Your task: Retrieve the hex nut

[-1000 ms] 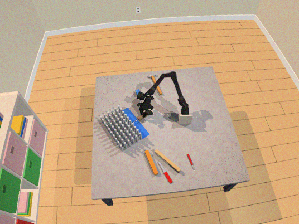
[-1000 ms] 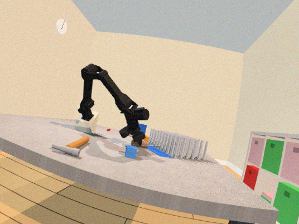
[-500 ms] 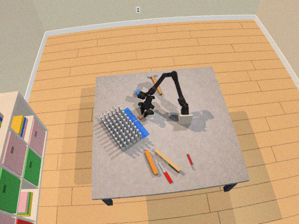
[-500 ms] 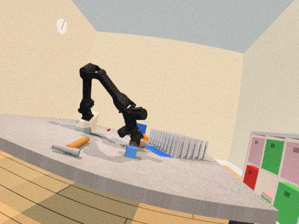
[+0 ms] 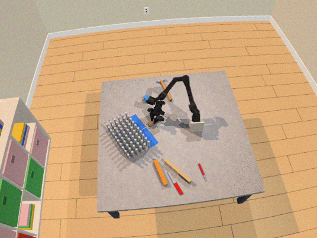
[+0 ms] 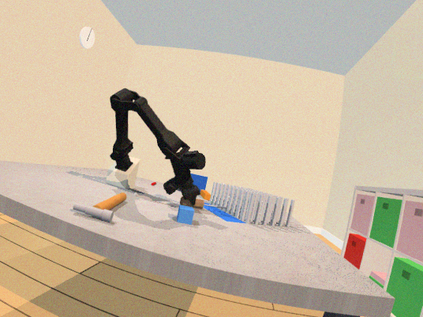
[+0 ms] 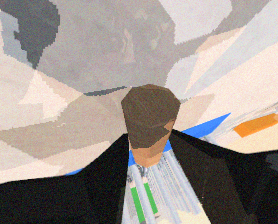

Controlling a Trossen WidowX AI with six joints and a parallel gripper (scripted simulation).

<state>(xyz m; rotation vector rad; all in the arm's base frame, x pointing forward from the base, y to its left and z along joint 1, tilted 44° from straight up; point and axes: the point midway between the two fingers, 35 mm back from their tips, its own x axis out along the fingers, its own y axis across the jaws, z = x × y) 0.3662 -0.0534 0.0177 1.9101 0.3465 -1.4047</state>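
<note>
Grey table (image 5: 225, 149): gripper (image 5: 154, 122) pinching brown tool handle (image 7: 149, 120) just beside blue strip (image 5: 148, 132).

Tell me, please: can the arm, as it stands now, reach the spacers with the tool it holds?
Probably yes. The gripper is shut on a brown-handled tool beside the blue taped strip, and its thin shaft already crosses the strip toward the spacers. Nothing lies between them.

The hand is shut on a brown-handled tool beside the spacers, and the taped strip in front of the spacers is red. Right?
Not quite. The strip is blue, not red; the top view shows it running along the front of the spacers. The rest holds: the hand is shut on the brown-handled tool at the strip's edge.
</note>
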